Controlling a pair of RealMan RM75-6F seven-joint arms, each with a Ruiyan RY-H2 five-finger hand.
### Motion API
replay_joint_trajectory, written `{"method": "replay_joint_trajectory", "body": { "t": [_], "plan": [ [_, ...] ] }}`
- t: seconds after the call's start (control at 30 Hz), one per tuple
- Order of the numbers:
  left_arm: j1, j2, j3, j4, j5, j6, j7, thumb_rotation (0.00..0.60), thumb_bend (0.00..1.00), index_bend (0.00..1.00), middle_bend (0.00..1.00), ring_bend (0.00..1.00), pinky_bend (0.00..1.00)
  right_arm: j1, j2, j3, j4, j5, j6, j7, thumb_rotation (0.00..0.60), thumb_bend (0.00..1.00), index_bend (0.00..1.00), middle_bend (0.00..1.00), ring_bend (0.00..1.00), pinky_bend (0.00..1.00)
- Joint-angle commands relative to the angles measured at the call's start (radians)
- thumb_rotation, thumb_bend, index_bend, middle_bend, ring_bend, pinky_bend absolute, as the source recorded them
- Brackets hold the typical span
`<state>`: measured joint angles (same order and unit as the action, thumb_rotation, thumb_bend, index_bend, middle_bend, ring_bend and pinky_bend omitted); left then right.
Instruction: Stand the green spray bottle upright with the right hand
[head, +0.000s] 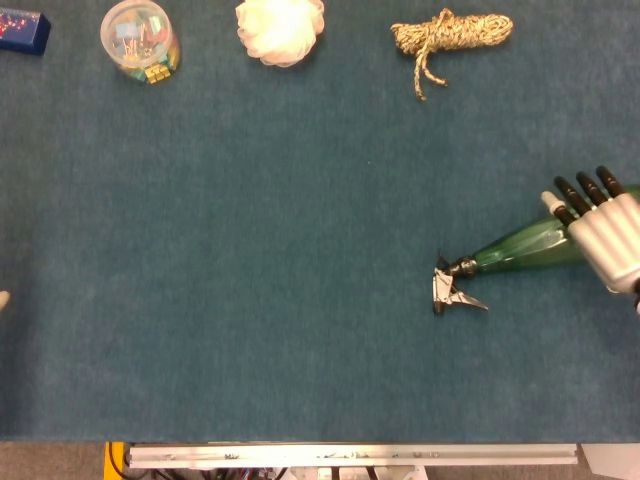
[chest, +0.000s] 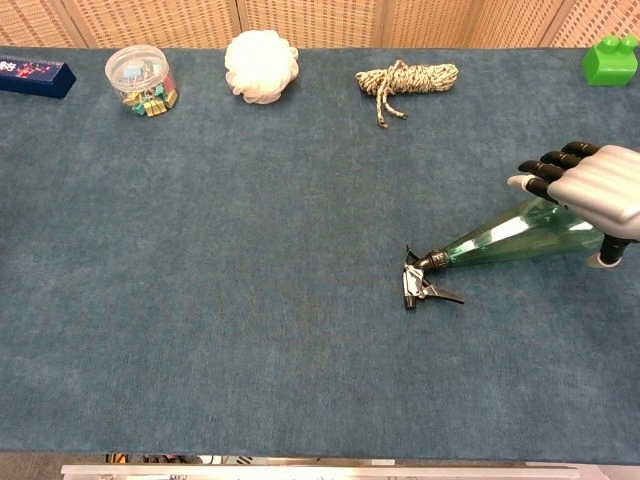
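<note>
At the right edge of the blue worktop (chest: 250, 330), the green spray bottle (chest: 500, 238) lies on its side, its nozzle and trigger (chest: 418, 283) pointing toward the centre and its wide base toward the right. The right robot hand (chest: 590, 185) hangs over the fat end of the bottle, dark fingertips (head: 578, 193) spread past the far side. The fingers are apart and arched over the body, not closed around it, and whether they touch the plastic cannot be told. Of the left robot hand (head: 4, 298) only a pale sliver shows at the left edge of the head view, too little to judge how it stands.

The step in hand looks like settling a grasp. It would likely go best with the wrap kept on the broad lower body, thumb opposing the fingers, then pivoting the bottle about its base so the nozzle sweeps up.

The bottle is translucent, glossy plastic, tapering like a cone to a narrow neck, probably slippery and light. The worktop cover looks like soft felt. Along the far edge sit a clear tub of clips (chest: 139, 80), a white mesh pouf (chest: 260, 66), a coil of speckled rope (chest: 405, 78) and a green block (chest: 610, 60).
</note>
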<state>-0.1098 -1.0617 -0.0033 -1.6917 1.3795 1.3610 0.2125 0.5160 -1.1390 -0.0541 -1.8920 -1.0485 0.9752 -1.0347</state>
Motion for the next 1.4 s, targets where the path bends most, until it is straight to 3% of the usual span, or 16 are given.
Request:
{"method": "replay_joint_trajectory", "body": {
  "t": [0.03,1.4],
  "plan": [
    [0.000,0.000,0.000,0.000,0.000,0.000,0.000,0.600,0.00,0.27,0.08,0.00,0.00,0.010,-0.016,-0.009,0.014,0.007,0.004,-0.003,0.600,0.00,0.06,0.04,0.00,0.08],
    [0.012,0.022,0.001,-0.010,0.017,0.016,-0.037,0.600,0.00,0.27,0.08,0.00,0.00,0.130,-0.143,-0.065,0.142,0.079,-0.034,0.065,0.600,0.00,0.06,0.10,0.00,0.06]
  ]
}}
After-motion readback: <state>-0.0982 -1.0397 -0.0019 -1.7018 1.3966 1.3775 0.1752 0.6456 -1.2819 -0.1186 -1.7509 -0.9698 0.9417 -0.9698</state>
